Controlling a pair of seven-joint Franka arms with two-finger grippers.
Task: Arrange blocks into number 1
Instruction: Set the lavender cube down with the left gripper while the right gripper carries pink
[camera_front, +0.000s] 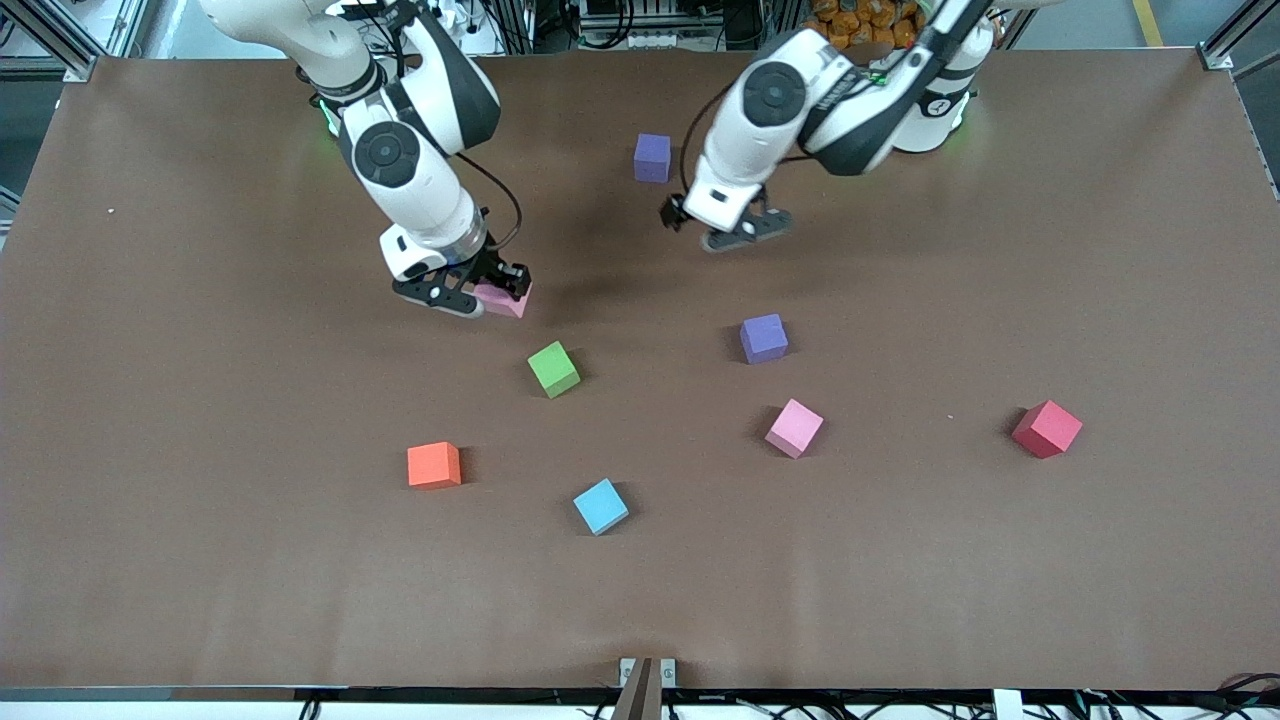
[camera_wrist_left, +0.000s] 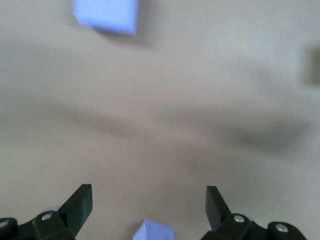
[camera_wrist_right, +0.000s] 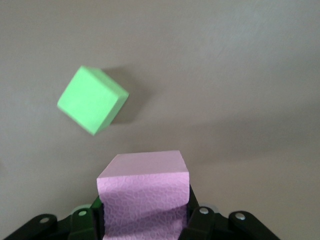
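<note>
Eight matte cubes of equal size make up the set, ordered here from nearest the front camera. The orange block (camera_front: 434, 465) rests flat on the brown table (camera_front: 160, 560) toward the right arm's end, near a light blue cube (camera_front: 601, 506). A light pink block (camera_front: 794, 428) sits turned at an angle nearer the middle, well apart from a red cube (camera_front: 1047, 429) toward the left arm's end. A purple block (camera_front: 764, 338) lies just farther from the camera than that pink one, with a green cube (camera_front: 553, 369) beside it toward the right arm's end. The second light pink block (camera_front: 503, 300), its faces finely textured in the right wrist view (camera_wrist_right: 143, 197), is clamped between the fingers of the right pincer (camera_front: 470, 291), whose arm bends down steeply from its base. The left pincer (camera_front: 728, 226) hangs with fingers spread apart over bare table, its arm folded at the elbow. The second purple block (camera_front: 652, 158) lies farthest, close to the arms' bases.
</note>
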